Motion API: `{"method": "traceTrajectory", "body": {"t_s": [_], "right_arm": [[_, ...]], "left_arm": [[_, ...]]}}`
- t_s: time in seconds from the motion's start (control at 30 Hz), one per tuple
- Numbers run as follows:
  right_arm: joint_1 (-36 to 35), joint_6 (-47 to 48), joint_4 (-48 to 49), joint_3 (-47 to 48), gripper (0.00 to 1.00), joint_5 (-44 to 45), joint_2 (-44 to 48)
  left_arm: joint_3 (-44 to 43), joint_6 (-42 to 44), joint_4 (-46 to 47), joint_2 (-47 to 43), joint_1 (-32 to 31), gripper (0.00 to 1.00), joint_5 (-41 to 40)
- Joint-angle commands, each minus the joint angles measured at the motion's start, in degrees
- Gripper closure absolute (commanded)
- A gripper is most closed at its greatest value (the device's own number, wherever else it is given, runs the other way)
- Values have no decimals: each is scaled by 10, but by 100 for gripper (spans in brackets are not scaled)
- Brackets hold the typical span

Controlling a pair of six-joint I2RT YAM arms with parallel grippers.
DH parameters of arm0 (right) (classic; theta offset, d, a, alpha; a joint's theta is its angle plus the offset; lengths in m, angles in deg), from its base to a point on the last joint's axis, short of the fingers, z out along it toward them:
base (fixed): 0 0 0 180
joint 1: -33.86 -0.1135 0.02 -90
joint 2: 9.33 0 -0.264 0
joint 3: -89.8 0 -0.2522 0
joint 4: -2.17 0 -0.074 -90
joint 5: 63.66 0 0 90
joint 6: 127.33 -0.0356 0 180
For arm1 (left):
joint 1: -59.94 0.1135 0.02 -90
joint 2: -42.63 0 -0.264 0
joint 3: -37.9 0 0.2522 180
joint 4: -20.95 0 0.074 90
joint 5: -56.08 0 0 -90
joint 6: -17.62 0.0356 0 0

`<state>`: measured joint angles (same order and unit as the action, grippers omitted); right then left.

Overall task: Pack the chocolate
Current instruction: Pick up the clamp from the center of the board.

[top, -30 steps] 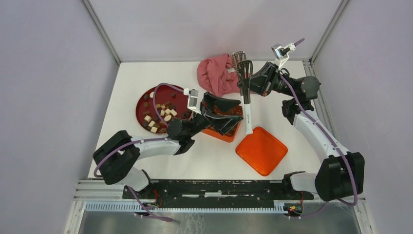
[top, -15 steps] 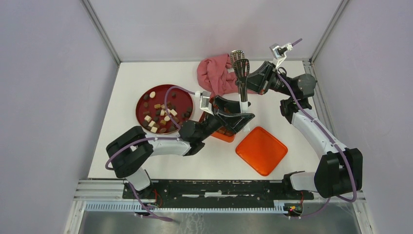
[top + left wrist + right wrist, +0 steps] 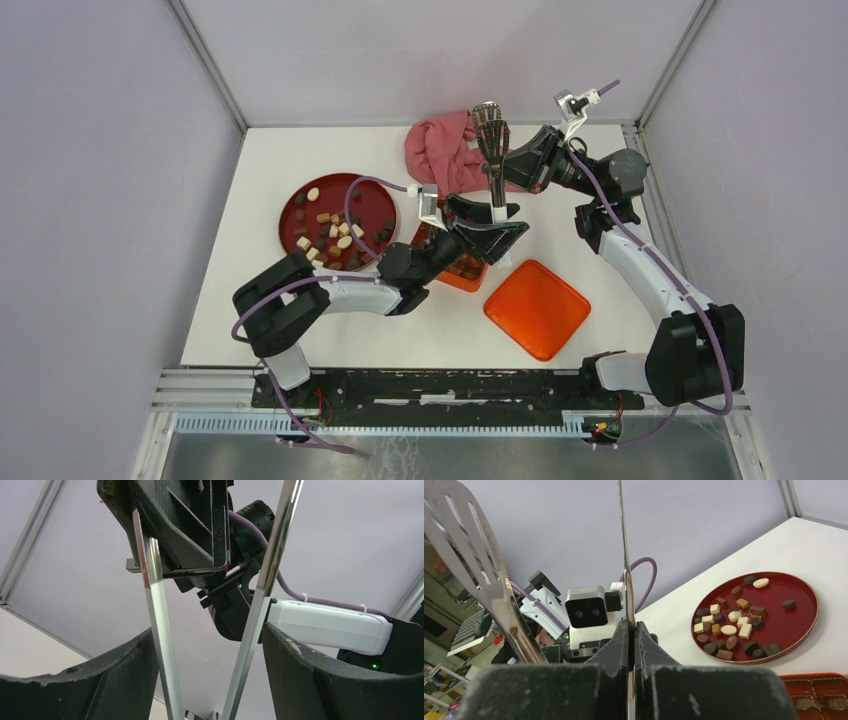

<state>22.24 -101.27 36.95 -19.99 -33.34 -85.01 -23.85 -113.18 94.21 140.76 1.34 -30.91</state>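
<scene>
The chocolate point(image 3: 330, 235) is several small dark, tan and cream pieces on a round dark-red plate point(image 3: 283, 215), left of centre; in the right wrist view the chocolate point(image 3: 734, 625) lies on the plate point(image 3: 799, 625). Metal tongs point(image 3: 490, 130) with slotted heads hang upright at the back. My right gripper point(image 3: 505, 160) is shut on one thin arm, seen edge-on between its jaws point(image 3: 631, 630). My left gripper point(image 3: 505, 232) stands open around both tong arms point(image 3: 155, 605), lower down, one finger close beside each arm point(image 3: 207, 640).
An orange tin with gridded compartments point(image 3: 465, 270) sits partly under the left gripper, and its corner point(image 3: 819, 695) shows in the right wrist view. An orange square lid point(image 3: 537, 308) lies right of it. A crumpled pink cloth point(image 3: 445, 150) lies at the back, behind the tongs.
My left arm has swung right, off the tin, to the tongs, and its jaws have narrowed around both arms. The right gripper has shifted the tongs slightly left and back.
</scene>
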Motion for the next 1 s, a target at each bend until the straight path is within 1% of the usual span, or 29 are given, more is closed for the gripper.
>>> {"method": "traceTrajectory", "body": {"t_s": [0.0,0.13,0.3,0.4,0.6,0.63,0.73,0.97], "right_arm": [[-2,11,0,9,100,17,23],[-2,28,-23,6,99,20,28],[-2,47,-46,9,99,21,31],[-2,56,-57,10,99,21,32],[-3,82,-78,16,97,20,36],[-2,85,-81,16,97,19,38],[-2,94,-88,16,94,17,39],[-2,123,-105,21,80,12,45]], "left_arm": [[-26,32,125,11,-3,23,-14],[-34,46,126,13,-2,25,-4],[-41,50,126,16,-2,31,-2],[-45,53,125,15,-2,36,3],[-43,47,126,14,0,53,9],[-41,46,126,13,1,54,9],[-37,43,126,7,2,54,10],[-26,29,126,-7,8,54,31]]}}
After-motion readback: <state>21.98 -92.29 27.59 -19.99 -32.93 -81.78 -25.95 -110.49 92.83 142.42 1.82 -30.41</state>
